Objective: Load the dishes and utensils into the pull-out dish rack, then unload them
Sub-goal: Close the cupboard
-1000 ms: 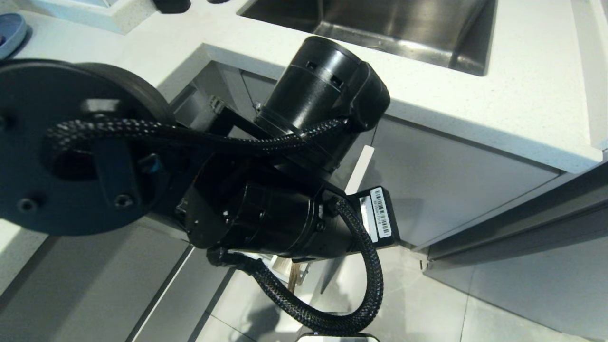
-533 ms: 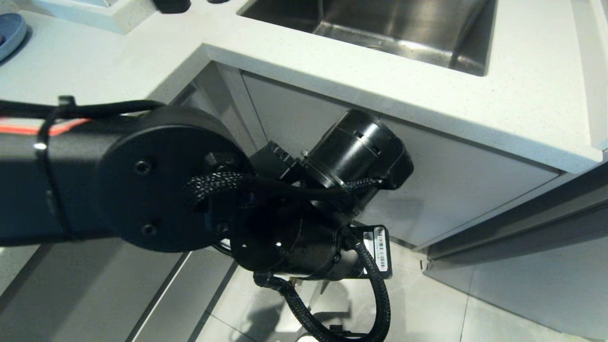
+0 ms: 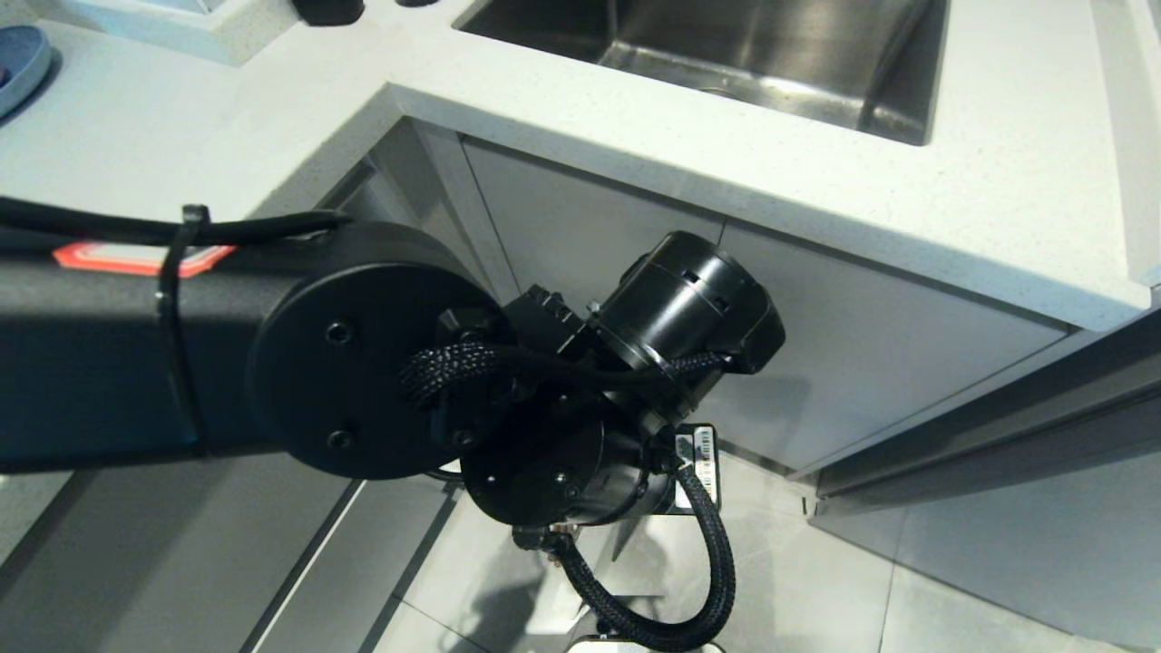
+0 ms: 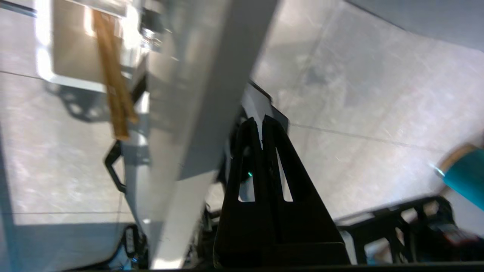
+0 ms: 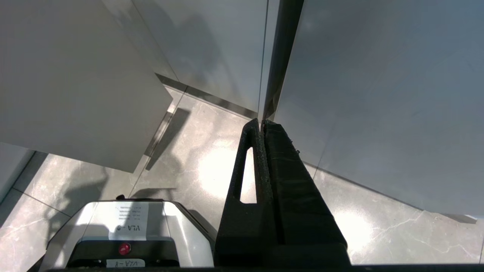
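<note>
The left gripper [image 4: 261, 122] is closed with nothing between its fingers, hanging beside the pale edge of the pull-out dish rack [image 4: 196, 94], probably so its tip can nudge or hook the front panel rather than grasp anything. In the left wrist view the chopsticks [image 4: 113, 83] lie together at about ten o'clock from that gripper, their long axis running roughly from twelve down to six, ends poking out past the rack's white part. In the head view the left arm [image 3: 363, 363] fills the middle, below the table [image 3: 816, 209] and sink [image 3: 771, 54], hiding the rack. The right gripper [image 5: 262, 122] is closed, empty and parked over the floor [image 5: 189, 158].
</note>
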Controlling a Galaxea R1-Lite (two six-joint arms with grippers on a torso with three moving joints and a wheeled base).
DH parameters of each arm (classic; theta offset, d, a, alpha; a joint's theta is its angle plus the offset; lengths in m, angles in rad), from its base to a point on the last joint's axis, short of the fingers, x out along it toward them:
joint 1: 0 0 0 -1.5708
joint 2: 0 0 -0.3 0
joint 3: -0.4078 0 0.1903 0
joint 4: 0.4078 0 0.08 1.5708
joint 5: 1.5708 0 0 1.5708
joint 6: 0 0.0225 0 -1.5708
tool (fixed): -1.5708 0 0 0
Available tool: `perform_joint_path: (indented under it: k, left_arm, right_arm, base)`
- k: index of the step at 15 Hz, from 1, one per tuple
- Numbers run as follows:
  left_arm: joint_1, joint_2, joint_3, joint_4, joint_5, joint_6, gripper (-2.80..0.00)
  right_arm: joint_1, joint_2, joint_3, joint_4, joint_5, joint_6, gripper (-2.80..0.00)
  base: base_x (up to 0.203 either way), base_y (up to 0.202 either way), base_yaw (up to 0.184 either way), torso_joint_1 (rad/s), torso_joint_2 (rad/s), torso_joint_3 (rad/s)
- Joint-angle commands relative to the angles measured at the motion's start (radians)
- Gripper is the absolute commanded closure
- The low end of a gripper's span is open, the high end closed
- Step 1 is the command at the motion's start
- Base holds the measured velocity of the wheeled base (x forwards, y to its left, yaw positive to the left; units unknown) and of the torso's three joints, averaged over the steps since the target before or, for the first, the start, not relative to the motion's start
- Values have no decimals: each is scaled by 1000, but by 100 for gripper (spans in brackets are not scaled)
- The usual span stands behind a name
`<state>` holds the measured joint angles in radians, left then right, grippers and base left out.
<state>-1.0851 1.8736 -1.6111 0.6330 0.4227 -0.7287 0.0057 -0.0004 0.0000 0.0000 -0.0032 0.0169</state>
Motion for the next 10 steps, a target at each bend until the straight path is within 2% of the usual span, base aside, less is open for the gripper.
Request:
perform_joint_path:
  k: [1, 5, 10]
  left_arm:
    - [7, -1, 0, 4, 32, -3, 0]
    - [19, -10, -1, 4, 41, -2, 0]
    - [66, -19, 0, 5, 41, 37, 0]
  right_arm:
    - [0, 0, 2, -1, 0, 0, 0]
    - [0, 0, 2, 0, 0, 0, 0]
    - [0, 0, 2, 0, 0, 0, 0]
  base:
    - [0, 0, 0, 0, 0, 0]
    - [0, 0, 0, 0, 0, 0]
    - [0, 0, 0, 0, 0, 0]
